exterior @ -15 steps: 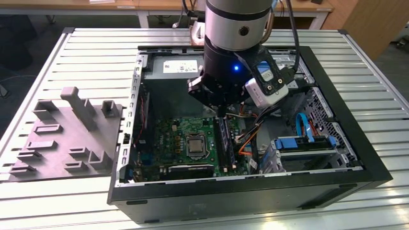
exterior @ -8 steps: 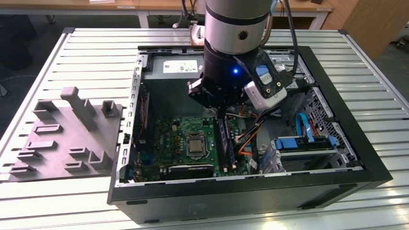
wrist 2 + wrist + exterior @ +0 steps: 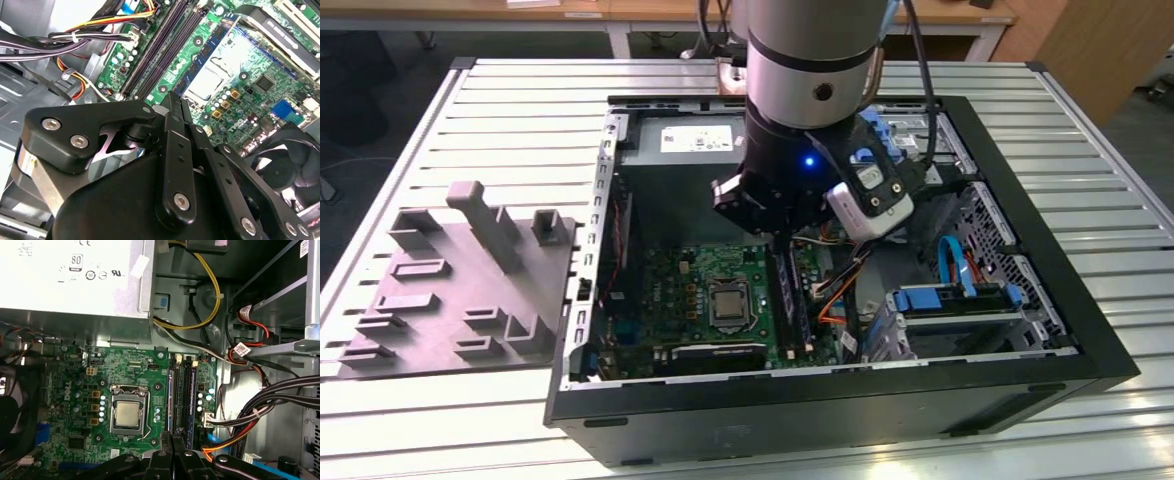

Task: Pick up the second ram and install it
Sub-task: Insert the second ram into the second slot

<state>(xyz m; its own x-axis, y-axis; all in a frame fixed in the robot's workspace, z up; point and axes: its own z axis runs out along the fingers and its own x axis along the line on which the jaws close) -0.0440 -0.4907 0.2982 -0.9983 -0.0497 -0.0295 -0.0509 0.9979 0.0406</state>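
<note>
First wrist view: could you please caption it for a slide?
End effector over motherboard RAM slots, beside the CPU socket.

Green motherboard [image 3: 56, 371], black end effector [image 3: 175, 102], black case [image 3: 1047, 275], grey ribbed table [image 3: 520, 110].

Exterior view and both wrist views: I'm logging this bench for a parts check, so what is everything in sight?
table: one, silver slats, under everything
case: one, black, open, on the table
holder: one, gray, exterior view's left of the case
motherboard: one, green, inside the case
processor: one, silver, on the motherboard
ram: one made out, blue, upright beside the processor
power supply: one, silver, past the motherboard
cables: many, mixed colours, in the case
drive trays: blue, count unclear, inside case, exterior view's right
arm: one, silver and black, entering the case
gripper: one, black, over the motherboard by the ram
</note>
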